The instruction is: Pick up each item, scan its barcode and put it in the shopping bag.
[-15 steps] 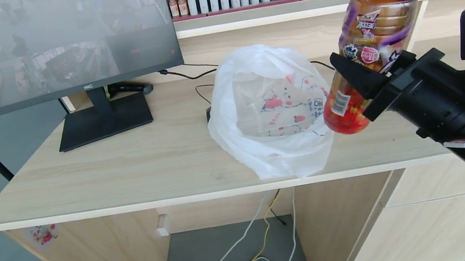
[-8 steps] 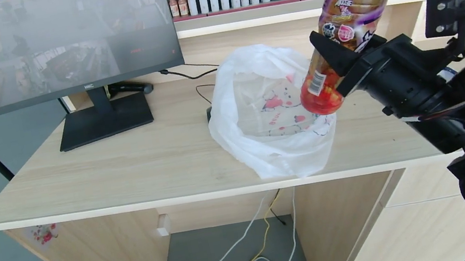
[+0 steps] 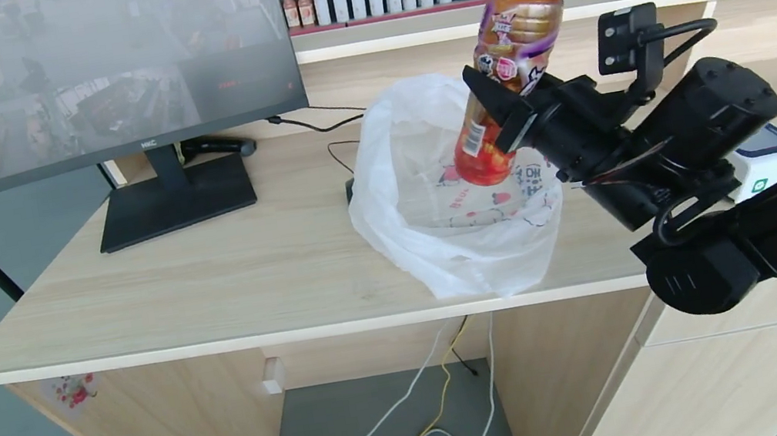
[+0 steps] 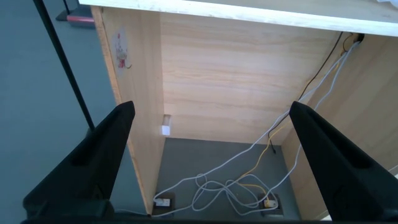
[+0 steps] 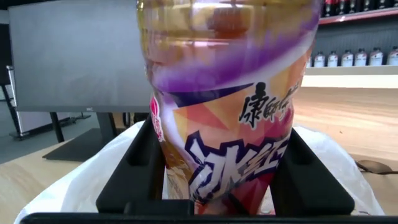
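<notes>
1 bottle (image 3: pixel 518 26) sits clamped in my right claw (image 3: pixel 499 126) over the bag (image 3: pixel 385 195), so I'd lower it upright into the opening before letting go.

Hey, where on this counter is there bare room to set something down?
Barest: the wide strip of counter between the monitor stand and the shopping bag, running to the front edge. A narrower strip lies behind the bag, crossed by cables. Crowded: above the bag, where the right hand holds the bottle, and the counter right of it under that arm.
</notes>
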